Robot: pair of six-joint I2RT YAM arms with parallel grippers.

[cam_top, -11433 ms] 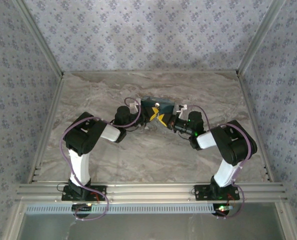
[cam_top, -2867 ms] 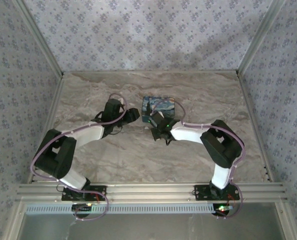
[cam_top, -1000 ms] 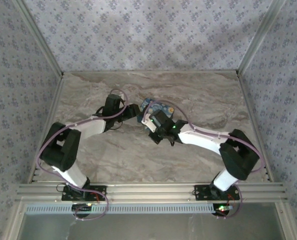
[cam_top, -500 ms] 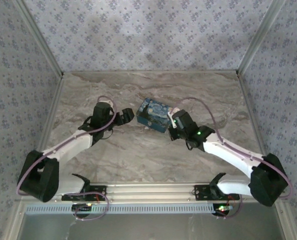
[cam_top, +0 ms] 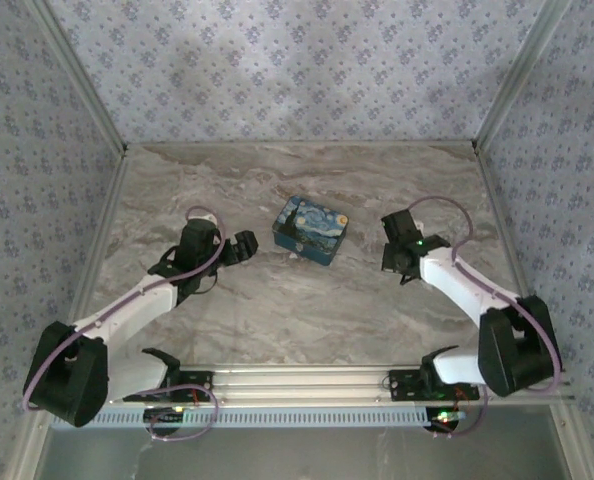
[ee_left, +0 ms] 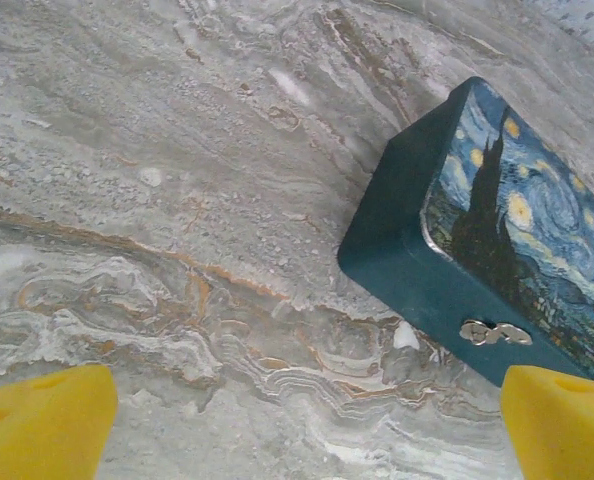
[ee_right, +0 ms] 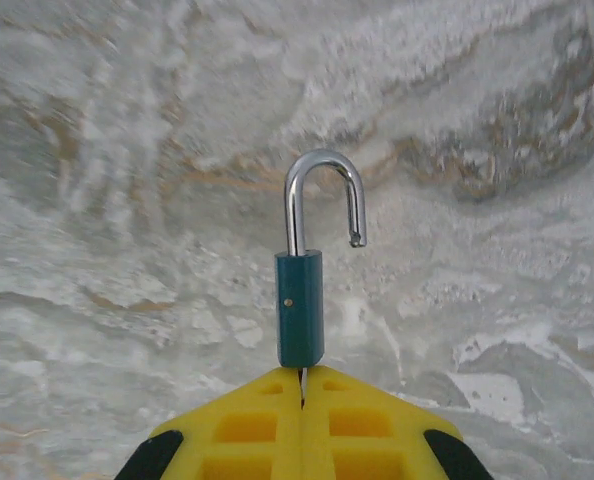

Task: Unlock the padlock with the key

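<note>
Padlock (ee_right: 299, 308), shackle open, at right pincer (ee_right: 302, 373) tips; left wrist: box clasp (ee_left: 494, 333).

- Top external: fixed, high behind the arm bases, facing down and forward over the whole marble table (cam_top: 307, 320); box (cam_top: 310, 229) at frame centre.
- Left wrist: near and low, looking past the left gripper (ee_left: 302, 425) across the tabletop; same box at right edge of frame.
- Right wrist: near, looking past the right gripper (ee_right: 302, 385) onto the same tabletop.
</note>
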